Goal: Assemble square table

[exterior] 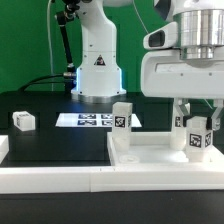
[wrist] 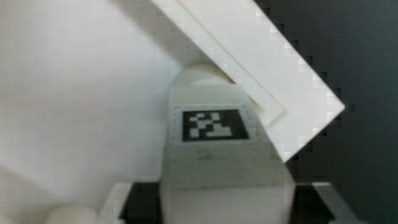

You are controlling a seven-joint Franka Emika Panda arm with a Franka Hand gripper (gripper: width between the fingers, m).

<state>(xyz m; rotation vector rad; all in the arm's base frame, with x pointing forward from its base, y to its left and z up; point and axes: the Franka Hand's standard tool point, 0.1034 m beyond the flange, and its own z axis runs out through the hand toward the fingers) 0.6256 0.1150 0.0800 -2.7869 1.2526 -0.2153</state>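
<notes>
Legs are the parts in play: I count four small white tagged leg blocks in the exterior view, one lying loose on the black table (exterior: 40,100) toward its far edge at the exterior view's left (exterior: 23,121), one standing upright on the square tabletop slab (exterior: 150,152) near its far corner at the exterior view's left (exterior: 122,118), and one at the slab's near corner at the exterior view's right (exterior: 197,138), where the gripper (exterior: 197,118) sits clenched around it, with another standing upright just left of it. The wrist view confirms the hold: the tagged leg (wrist: 215,125) runs up between the two fingers (wrist: 134,203), its far end meeting the slab (wrist: 71,90) at an angled edge. The slab itself, a single piece, lies flat at the table's near edge, behind the long white barrier rail (exterior: 60,180); one marker board (exterior: 95,120) lies flat beyond it, by the arm's base. These parts look like rigid, light plastic with smooth faces, so I judge the leg could twist or slip under a loose pinch; taking it across its flat sides near the middle seems safest. The fourth leg is only partly visible.
</notes>
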